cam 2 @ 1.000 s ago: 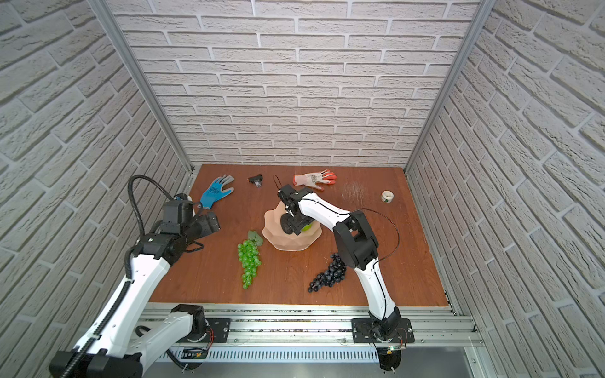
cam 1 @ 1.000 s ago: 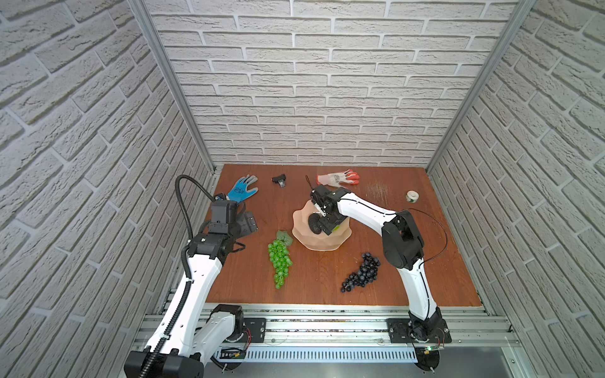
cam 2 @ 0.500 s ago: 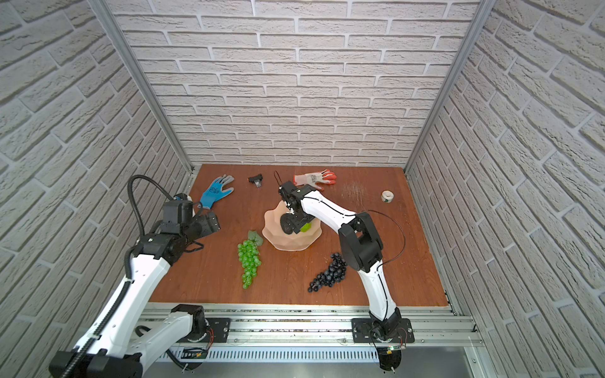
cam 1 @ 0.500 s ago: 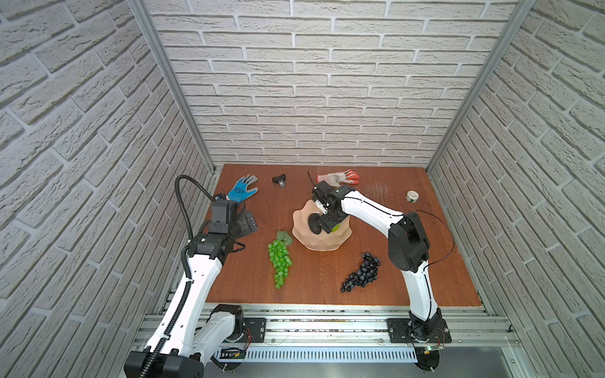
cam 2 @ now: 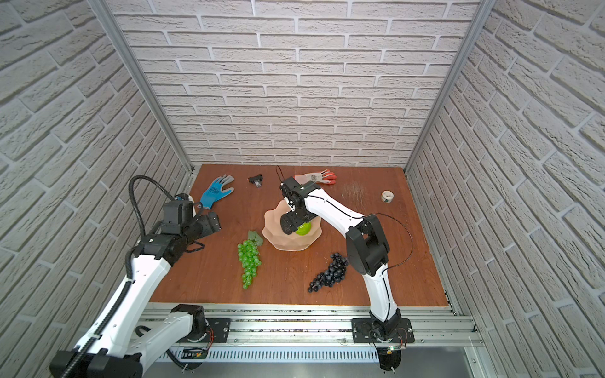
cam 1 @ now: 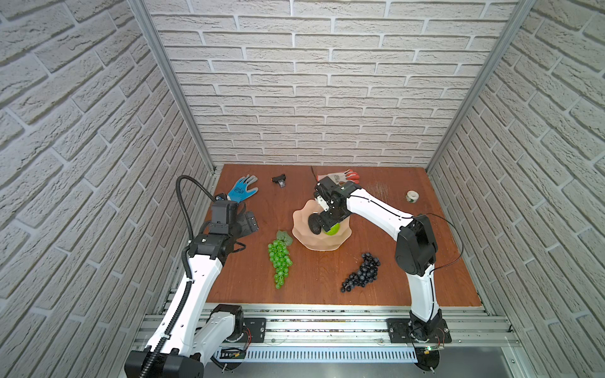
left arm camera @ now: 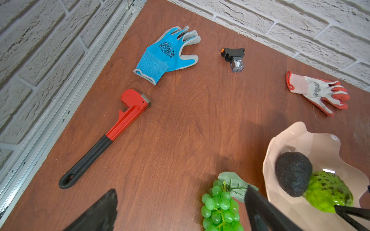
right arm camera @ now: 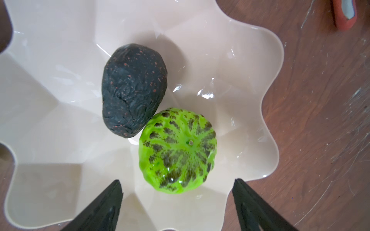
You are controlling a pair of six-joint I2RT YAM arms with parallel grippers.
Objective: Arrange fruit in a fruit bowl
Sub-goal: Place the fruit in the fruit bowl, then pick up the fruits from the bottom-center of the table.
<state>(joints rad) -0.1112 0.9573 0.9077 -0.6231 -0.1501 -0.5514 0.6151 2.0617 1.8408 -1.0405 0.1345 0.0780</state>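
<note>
2 pieces of fruit down inside the fruit bowl (cam 1: 319,244): dark bumpy avocado (right arm camera: 134,90) and bright green round fruit (right arm camera: 177,152), touching side by side on the bowl floor. Right gripper (right arm camera: 177,181) over the bowl, pointed down at the green round fruit, jaws wide apart, empty. 2 bunches out on the table (cam 1: 311,289): green grape bunch (cam 1: 280,258) with its leaf just beside the bowl's rim, dark grape bunch (cam 1: 361,273) further front, near the right arm's elbow, well apart from the bowl. Left gripper (left arm camera: 180,190) off at the left side over bare wood, jaws fully spread, empty. Along the back edge: blue glove (cam 1: 242,189), small black relay (left arm camera: 233,58), white-orange glove (cam 1: 342,177), tape roll (cam 1: 412,196). Red pipe wrench (left arm camera: 120,128) flat by the left wall, seen in the left wrist view only.
</note>
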